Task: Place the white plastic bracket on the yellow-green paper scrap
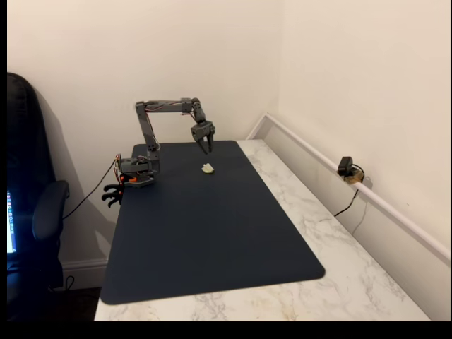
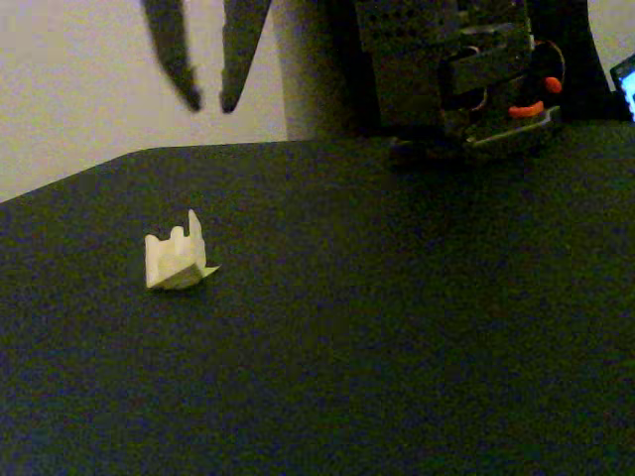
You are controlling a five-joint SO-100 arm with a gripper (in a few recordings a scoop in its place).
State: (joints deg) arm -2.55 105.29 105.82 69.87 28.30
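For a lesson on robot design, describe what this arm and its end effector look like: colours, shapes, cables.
The arm is dark grey plastic, built of slim, boxy segments on a base clamped at the mat's edge. Orange parts show at the base, and a thin dark cable runs off to the left in the wider fixed view. The end effector has two dark, tapered fingers ending in points.

Worktop (image 1: pixel 367 275): white marble pattern, standing in a room corner, walls behind it and at 3 o'clock.
Mat (image 1: pixel 212 226): dark blue, rounded corners, lying flat on the worktop and covering most of its 9 o'clock side.
Arm base (image 1: pixel 138 171): stands at the mat's 10 o'clock corner.
White plastic bracket (image 1: pixel 207 168): rests on the mat toward 12 o'clock, ridges pointing up.
Yellow-green paper scrap (image 2: pixel 206 270): a sliver touching the bracket's foot.
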